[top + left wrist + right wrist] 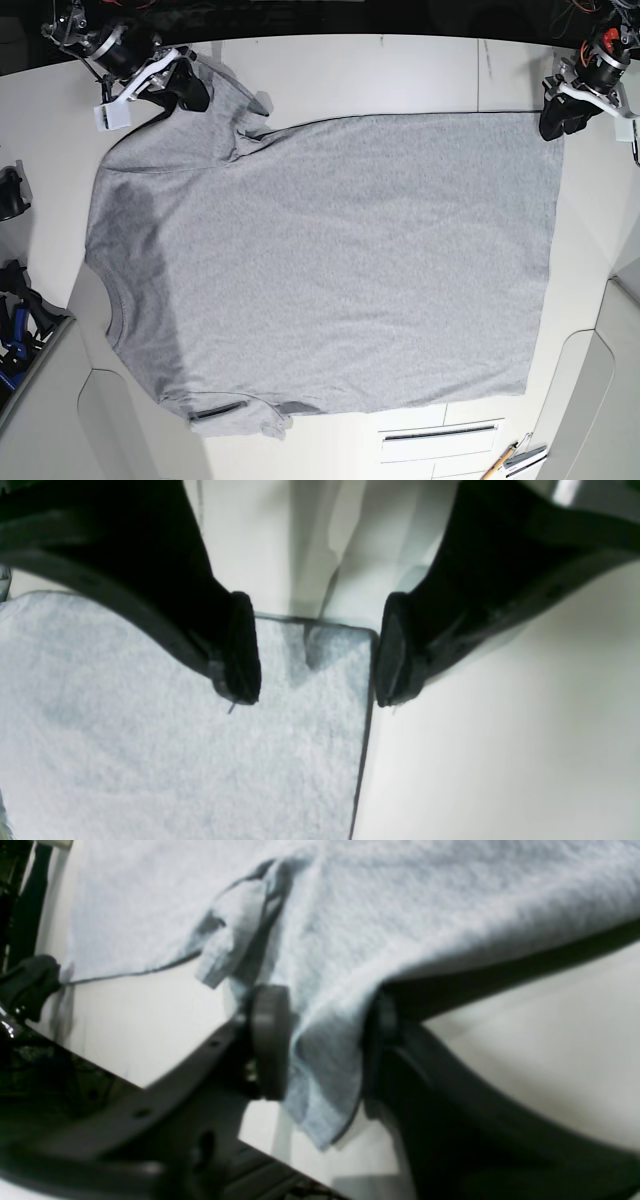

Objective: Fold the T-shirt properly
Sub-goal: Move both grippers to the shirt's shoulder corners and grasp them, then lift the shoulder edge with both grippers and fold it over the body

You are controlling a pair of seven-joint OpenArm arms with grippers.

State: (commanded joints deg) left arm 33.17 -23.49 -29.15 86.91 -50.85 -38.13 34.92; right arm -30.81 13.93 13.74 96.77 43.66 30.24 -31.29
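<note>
The T-shirt (350, 250) lies spread on the table (400, 70), the left claw (317, 652) parted around its corner, presumably to grip it, while the right claw (325, 1045) pinches bunched cloth, probably to straighten that side for folding.

Black arms with white panels, red and blue cables, silvery screws; black, ridged fingers (239, 647) with rounded edges.

Base view: from above, looking down, whole grey shirt (350, 260). Wrist views: close, opposite shirt ends, overlapping base.
</note>
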